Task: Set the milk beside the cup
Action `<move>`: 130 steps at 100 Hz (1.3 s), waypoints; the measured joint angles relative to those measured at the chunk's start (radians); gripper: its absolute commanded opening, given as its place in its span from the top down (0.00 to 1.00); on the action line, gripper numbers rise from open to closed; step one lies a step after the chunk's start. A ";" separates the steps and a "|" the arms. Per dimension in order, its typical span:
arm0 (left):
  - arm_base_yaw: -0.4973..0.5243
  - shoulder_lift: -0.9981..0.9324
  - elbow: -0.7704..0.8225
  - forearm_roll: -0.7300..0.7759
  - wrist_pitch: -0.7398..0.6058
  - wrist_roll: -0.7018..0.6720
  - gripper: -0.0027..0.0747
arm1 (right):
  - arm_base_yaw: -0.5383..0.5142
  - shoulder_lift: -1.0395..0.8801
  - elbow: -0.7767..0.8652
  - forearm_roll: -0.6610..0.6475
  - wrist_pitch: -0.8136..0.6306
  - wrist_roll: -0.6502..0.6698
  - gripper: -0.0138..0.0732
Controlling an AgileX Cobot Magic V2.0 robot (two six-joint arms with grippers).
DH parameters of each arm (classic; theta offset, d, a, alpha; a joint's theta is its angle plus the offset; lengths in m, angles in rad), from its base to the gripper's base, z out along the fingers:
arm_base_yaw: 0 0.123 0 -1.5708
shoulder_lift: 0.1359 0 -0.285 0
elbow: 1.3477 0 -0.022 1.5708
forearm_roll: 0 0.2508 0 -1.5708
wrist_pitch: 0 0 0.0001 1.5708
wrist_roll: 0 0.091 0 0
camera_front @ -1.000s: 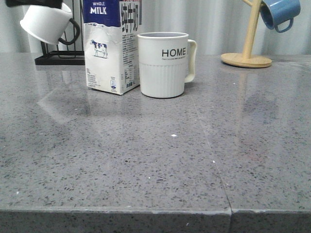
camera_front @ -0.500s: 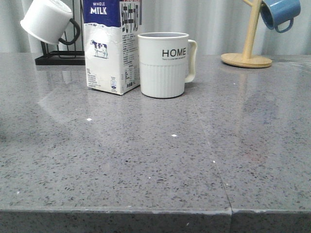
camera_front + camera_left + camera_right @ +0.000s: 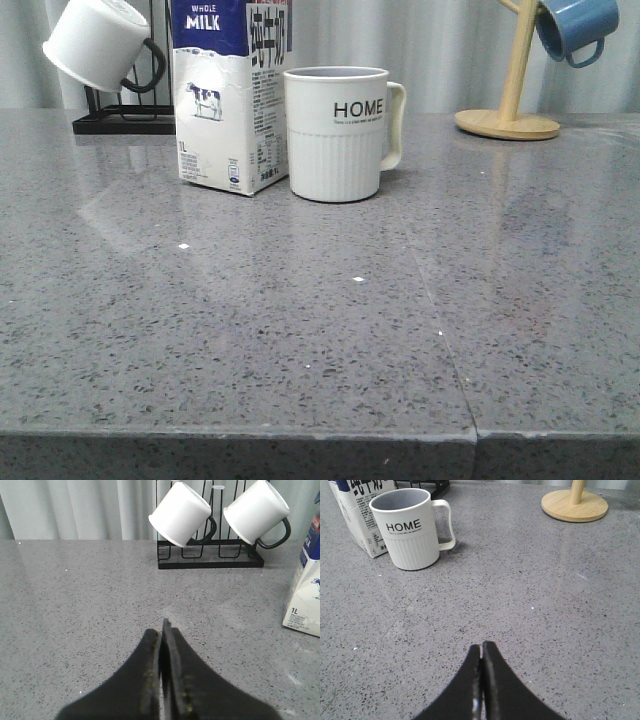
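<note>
Boxy milk beside ribbed cup

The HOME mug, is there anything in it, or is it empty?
Empty, as far as shows. The right wrist view looks down into the mug and shows only bare grey inner wall; the very bottom is hidden.

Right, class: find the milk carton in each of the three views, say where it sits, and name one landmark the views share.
Front view: the milk carton stands upper left, just left of the HOME cup.
Left wrist view: only a tall strip of it shows at the right edge.
Right wrist view: a strip at top left, behind the cup.
Shared landmark: the black mug rack.
</note>
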 measured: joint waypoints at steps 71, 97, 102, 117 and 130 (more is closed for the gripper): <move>0.007 -0.421 0.371 0.000 -0.028 0.000 0.99 | 0.000 0.000 0.000 0.000 0.000 0.000 0.92; 0.007 -0.426 0.398 0.000 -0.122 0.000 0.99 | 0.000 -0.004 0.000 0.000 0.000 0.000 0.92; 0.007 -0.426 0.398 0.000 -0.122 0.000 0.99 | 0.000 -0.004 0.000 0.000 0.000 0.000 0.92; 0.007 -0.426 0.398 0.000 -0.122 0.000 0.99 | 0.000 -0.004 0.000 0.000 0.000 0.000 0.92; 0.007 -0.426 0.398 0.000 -0.122 0.000 0.99 | 0.000 -0.004 0.000 0.000 0.000 0.000 0.92</move>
